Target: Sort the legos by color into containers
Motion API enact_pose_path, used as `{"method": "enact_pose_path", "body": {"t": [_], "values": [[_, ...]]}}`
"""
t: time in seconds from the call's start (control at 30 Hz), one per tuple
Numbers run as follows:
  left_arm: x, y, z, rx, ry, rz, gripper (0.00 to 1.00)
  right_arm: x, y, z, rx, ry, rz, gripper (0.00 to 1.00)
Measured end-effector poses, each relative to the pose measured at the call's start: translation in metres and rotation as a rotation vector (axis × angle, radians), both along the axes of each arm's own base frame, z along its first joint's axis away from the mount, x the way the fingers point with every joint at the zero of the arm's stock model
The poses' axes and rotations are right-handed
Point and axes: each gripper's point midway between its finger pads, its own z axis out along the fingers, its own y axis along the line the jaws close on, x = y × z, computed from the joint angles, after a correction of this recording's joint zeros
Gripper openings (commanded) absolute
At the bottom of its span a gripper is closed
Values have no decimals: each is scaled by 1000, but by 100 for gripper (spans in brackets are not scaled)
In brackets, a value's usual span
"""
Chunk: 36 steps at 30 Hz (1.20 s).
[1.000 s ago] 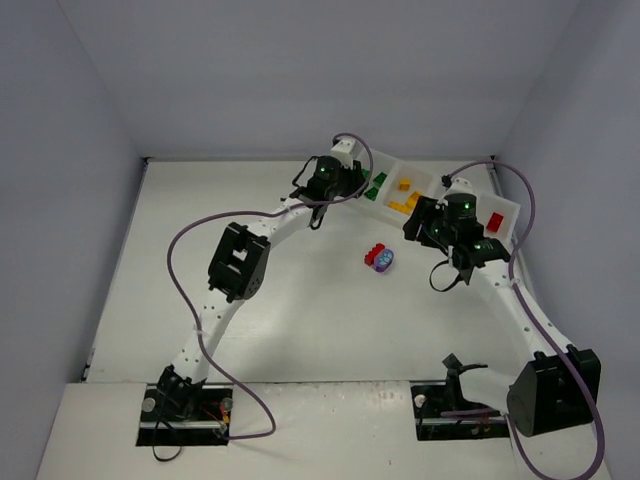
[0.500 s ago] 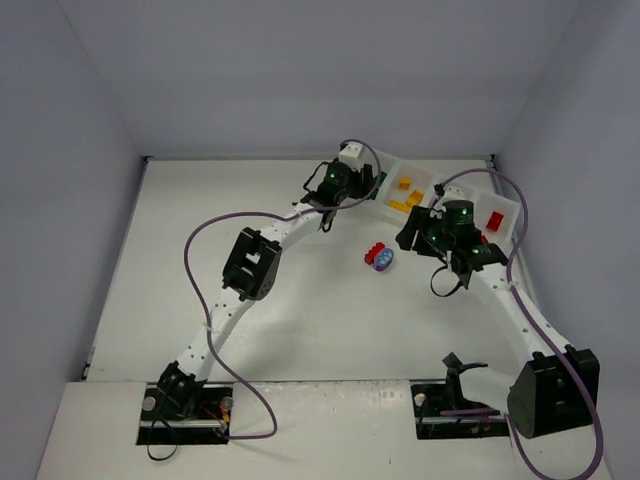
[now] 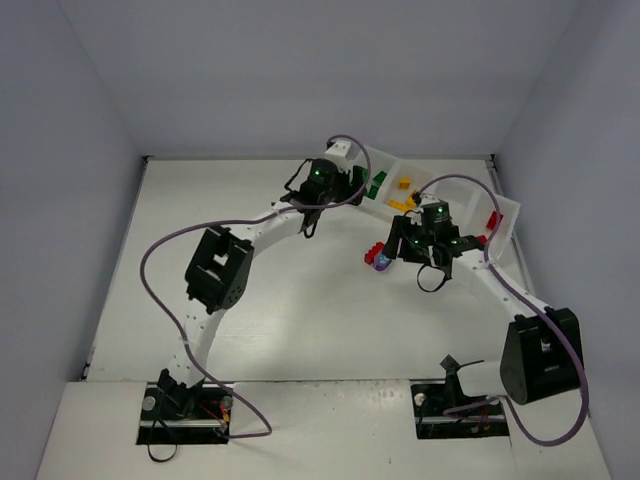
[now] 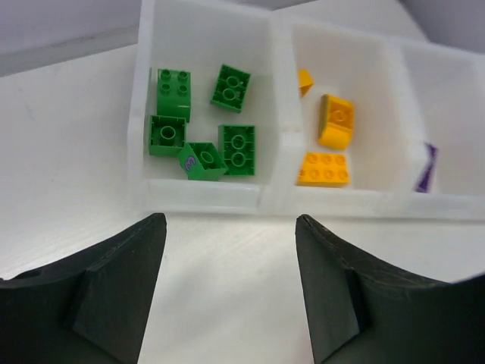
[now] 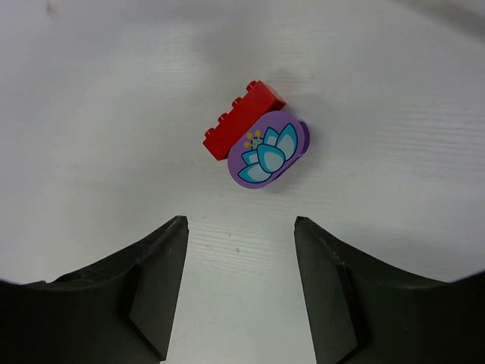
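- On the open surface (image 5: 114, 114), mid-table, are the only two loose legos I can see. A red brick (image 5: 241, 129) and the rounded purple piece (image 5: 267, 149) lie touching, purple against the red one's long side.
- Right hand (image 5: 241, 254) hangs just short of them, with the pair straight ahead of the fingertips and roughly centred on the gap. Jaws are apart, nothing between them.
- Key relation: both pieces' long axes run diagonally in the right wrist view, low-left to high-right, so they're skewed to the hand's closing line. My read is the wrist needs a twist before closing, or the fingers catch both pieces at once.
- Purple piece is on the side nearer the hand, red behind it. Purple looks like the easier first pick.
- Right arm is clearly nearer. Left hand (image 4: 227, 250) is up at the tray (image 4: 204, 199), jaws wide and empty, facing the near wall below the green bricks (image 4: 201, 129).
- Tray contents: green in the left compartment, orange-yellow bricks (image 4: 330, 144) next, one purple brick (image 4: 426, 168) in the third. Top view shows a second red brick (image 3: 492, 220) at the far right end.
- Room: bare surface all round the pair, no wall or edge close. In the top view the tray lies beyond the pair and to the right. Purple goes in the third compartment, red in the fourth.
- Risk, as a guess: closing on purple nudges the red brick, since they touch.
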Motion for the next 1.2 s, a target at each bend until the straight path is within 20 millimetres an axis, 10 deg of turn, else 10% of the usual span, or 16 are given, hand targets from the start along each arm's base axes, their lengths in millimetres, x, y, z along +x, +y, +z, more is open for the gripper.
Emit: {"method": "enact_pose_path", "body": {"t": [0.3,0.7,1.2], "values": [[-81,49,103,-29,-14,-37,63,4,1,-43,-39,140,-81,50],[-172,114,30,141,250,-31,63,16,7,-65,59,240,-277,39],[-189,127,36,154,267,-28,63,37,17,-69,141,218,-342,40]]}}
